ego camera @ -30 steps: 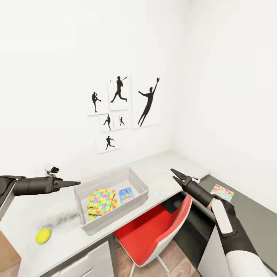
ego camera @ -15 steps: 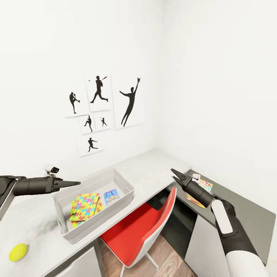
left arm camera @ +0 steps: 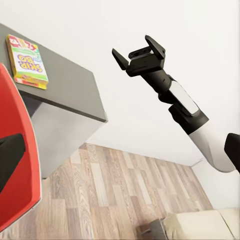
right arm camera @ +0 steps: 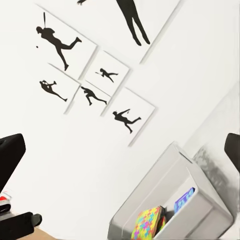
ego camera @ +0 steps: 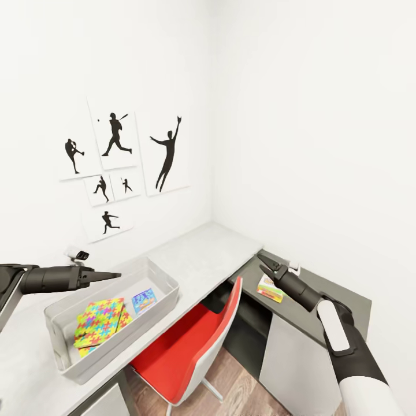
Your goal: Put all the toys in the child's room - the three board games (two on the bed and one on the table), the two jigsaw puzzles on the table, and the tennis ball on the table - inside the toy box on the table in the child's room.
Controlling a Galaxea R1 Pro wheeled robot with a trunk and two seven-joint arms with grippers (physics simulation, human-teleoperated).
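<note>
Facing the corner of the child's room, the robot holds both arms raised over the bench (ego camera: 208, 254) with nothing in either gripper.

- Left gripper (ego camera: 112, 275): fingers spread wide open, empty, hanging above the near-left end of the toy box (ego camera: 167, 284).
- Right gripper (ego camera: 266, 263): jaws parted, empty, poised in the air over the dark grey wing of the bench. The left wrist view shows the same gripper (left arm camera: 138, 52) spread wide with nothing between its fingers.
- Toy box contents: a jigsaw puzzle (ego camera: 99, 318) with its bright multicoloured lid, apparently lying over a second like it, and a small blue flat box (ego camera: 143, 300) beside them toward the far wall.
- A board game (ego camera: 269, 287), flat box with green and yellow on its cover, lies on the dark bench top near its front edge, just beside and below the right gripper. The left wrist view shows it (left arm camera: 27, 61) flat and untouched.
- A red-and-white chair (ego camera: 196, 341) is tucked between the two bench wings.

Judgement: the puzzles look done; the step in hand appears to be fetching the board game from the bench. The next move calls for lowering the right gripper to span the box's edges, closing firmly, then carrying it across the chair gap to the toy box. A flat box lying flush is awkward to pinch.
</note>
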